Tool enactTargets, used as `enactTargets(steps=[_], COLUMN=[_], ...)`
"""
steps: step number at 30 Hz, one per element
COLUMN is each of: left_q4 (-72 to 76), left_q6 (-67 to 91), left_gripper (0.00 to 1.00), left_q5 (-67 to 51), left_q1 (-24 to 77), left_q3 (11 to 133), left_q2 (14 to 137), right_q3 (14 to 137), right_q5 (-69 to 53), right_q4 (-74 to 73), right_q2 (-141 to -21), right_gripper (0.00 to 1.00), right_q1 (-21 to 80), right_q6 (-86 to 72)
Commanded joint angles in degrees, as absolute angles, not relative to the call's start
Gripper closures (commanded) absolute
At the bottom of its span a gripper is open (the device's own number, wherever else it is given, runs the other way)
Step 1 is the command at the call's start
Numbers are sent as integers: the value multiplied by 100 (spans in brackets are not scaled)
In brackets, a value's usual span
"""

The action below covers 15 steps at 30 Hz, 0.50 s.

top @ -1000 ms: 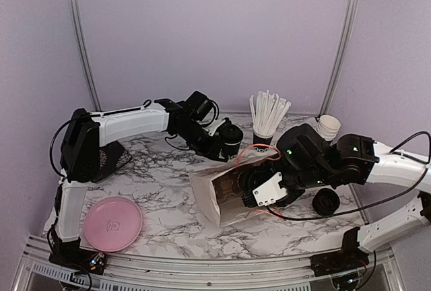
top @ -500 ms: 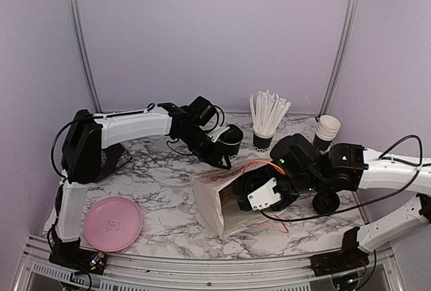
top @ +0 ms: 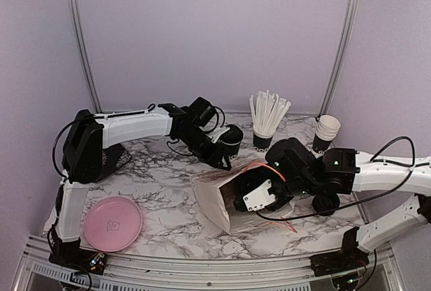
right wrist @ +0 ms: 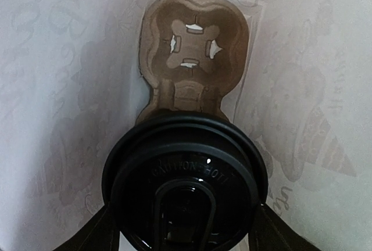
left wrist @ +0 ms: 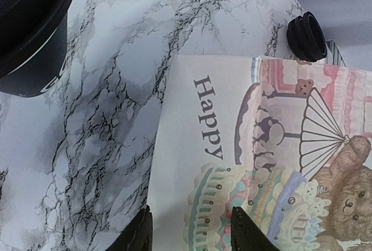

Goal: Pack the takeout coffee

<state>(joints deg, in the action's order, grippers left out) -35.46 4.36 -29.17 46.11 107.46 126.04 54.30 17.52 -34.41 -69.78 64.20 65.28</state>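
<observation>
**R arm:** R fingers point(right wrist: 185, 222) sit either side of the takeout coffee point(right wrist: 185, 169) and hold it by the body. Black lid faces the wrist cam. Cup and fingers are inside the paper bag point(top: 212, 203), entered thru its mouth.

**Bag:** lies on its side at bench point(top: 161, 176) ctr, top view. Mouth faces 3 o'clock, toward R arm. Printed side up: "Happy" text, bear and cake artwork.

**Inside bag:** brown pulp carrier point(right wrist: 192, 47) at 12 o'clock of the held cup, against the far end of the bag. Its cross-cut slot holds nothing. Can't tell if the cup base touches the carrier.

**L arm:** L fingers point(left wrist: 195, 233) are partway apart over the bag's upper panel, near its edge. Printed paper shows in the gap between them. No clamp on anything seen.

**Other items, top view:**
- Second lidded black cup point(top: 232, 136) at 12 o'clock of the bag, just beside the L wrist, outside the bag.
- Cup w/ white straws point(top: 264, 139) at 1 o'clock of the bag.
- Nested cup stack point(top: 326, 131) at 2 o'clock, near the back R corner.
- Black round item point(top: 326, 202) at 3 o'clock of the bag, beside R arm. Type unclear.
- Pink plate point(top: 112, 222) at 8 o'clock, well apart from the bag.
</observation>
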Motion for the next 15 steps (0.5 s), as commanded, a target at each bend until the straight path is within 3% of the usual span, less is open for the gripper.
enactTargets(steps=[1, 15], left_q4=[-3768, -3769], left_q6=[317, 316], left_gripper=[53, 54], left_q5=[-3022, -3103], left_q1=[4647, 4613], left_q3=[10731, 10802], left_q2=[12832, 12924], right_q3=[5398, 5265], right_q5=[1849, 1784], right_q4=[-3055, -2856], right_q2=[-7073, -7255], right_gripper=[50, 50], right_q1=[6326, 6028], right_q6=[6646, 6775])
